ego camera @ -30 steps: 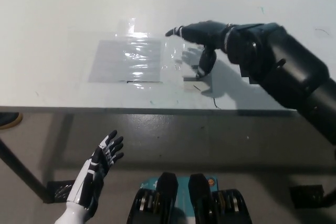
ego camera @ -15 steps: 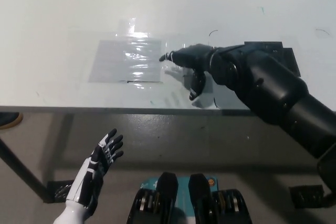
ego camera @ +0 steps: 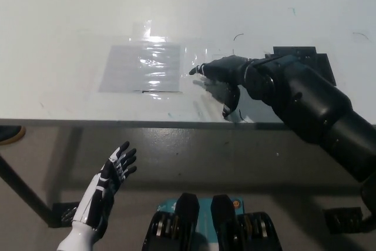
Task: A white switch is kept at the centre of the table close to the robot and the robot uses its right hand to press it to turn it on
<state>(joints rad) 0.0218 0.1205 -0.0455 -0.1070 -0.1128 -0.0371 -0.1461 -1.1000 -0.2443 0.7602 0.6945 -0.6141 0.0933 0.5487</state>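
Observation:
My black right hand hovers low over the white table near its front edge, at the centre. Its fingers are spread: one points left and another hangs down toward the table edge. It holds nothing. The white switch shows only as a pale shape under the hand, mostly hidden by it. I cannot tell whether the hand touches it. My white left hand rests open below the table edge at the lower left.
A clear shiny sheet is taped flat on the table just left of the right hand. The table's front edge runs across the picture below it. A thin dark wire lies at that edge.
The right hand came down and toward the table's front edge, first reaching left, then shifting slightly right and lower. The left hand barely moved.

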